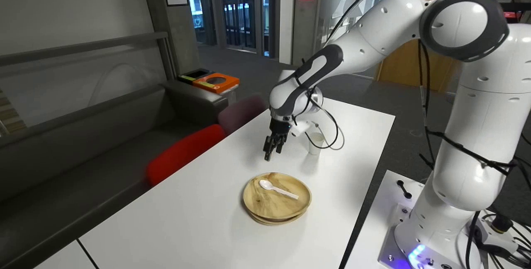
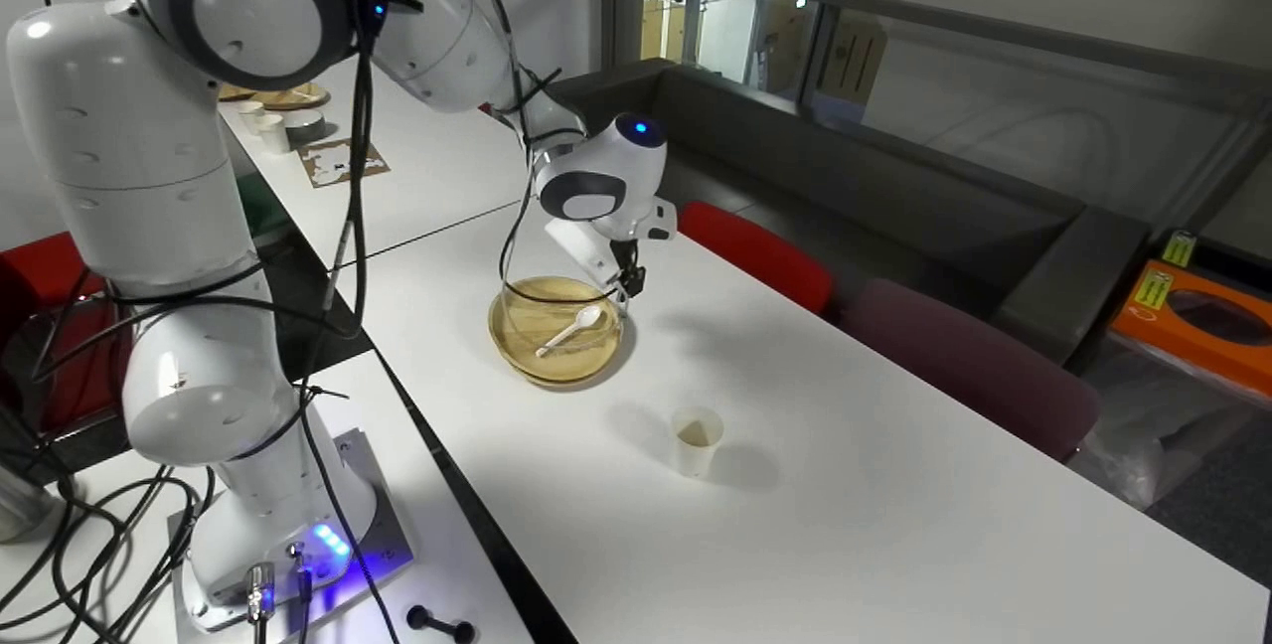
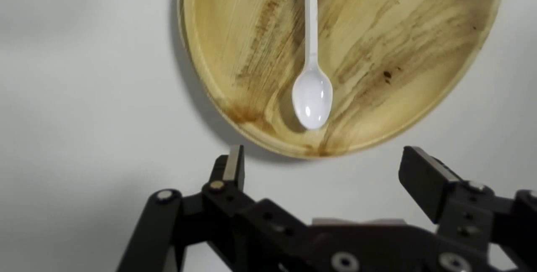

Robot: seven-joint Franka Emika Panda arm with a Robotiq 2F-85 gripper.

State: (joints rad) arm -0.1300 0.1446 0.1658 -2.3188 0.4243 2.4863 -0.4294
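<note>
My gripper [image 3: 322,154] is open and empty above the white table [image 1: 178,223]. Its fingers are wide apart in the wrist view, just off the rim of a round wooden plate [image 3: 377,112]. The plate tops a small stack, seen in both exterior views [image 1: 261,204] [image 2: 542,301]. A white spoon [image 3: 312,95] lies on the plate, its bowl end towards my gripper; its handle end is cut off in the wrist view. The gripper also shows in both exterior views [image 1: 272,148] [image 2: 630,276]. A white cup [image 1: 315,143] stands upright apart from the plate, also seen here [image 2: 696,440].
Loose cables hang in loops around my wrist. A red chair [image 1: 182,152] and a maroon chair [image 2: 979,376] stand along the table edge, before a grey sofa [image 1: 83,165]. An orange box [image 1: 218,82] sits beyond. More cups [image 2: 271,132] stand on a far table.
</note>
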